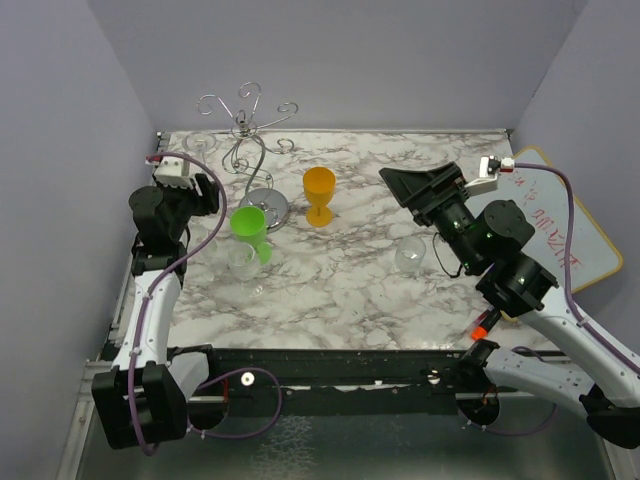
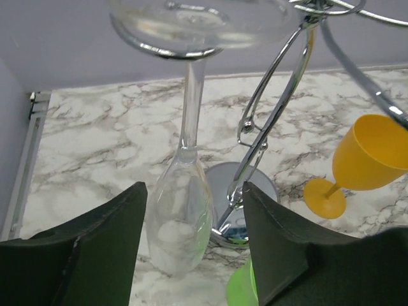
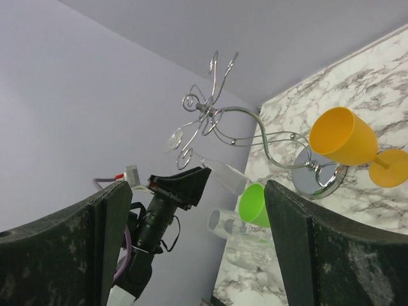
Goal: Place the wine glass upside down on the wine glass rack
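Glass [image 2: 182, 210] hangs upside down from rack [image 2: 280, 83], with its foot caught in a top loop and its bowl low beside the curved stem.

Left end effector [image 2: 194, 197] is released. Its fingers [image 2: 95, 248] flank the bowl. A gap shows on the right side; the left side is too close to tell contact.

Right end effector [image 1: 405, 185] is spread wide with nothing between, raised over the right half of the surface [image 1: 340, 290].

Rack stands back-left, near the left wall [image 1: 70, 150] and the back edge, so room is tight there. Green cup [image 1: 250, 225] is just beside the rack's base, and orange cup [image 1: 319, 193] is near it. Loose glass [image 1: 410, 255] sits right of centre. Bare marble runs along the front edge.

Whiteboard [image 1: 565, 230] lies at the right edge. It carries red writing, too small to read.
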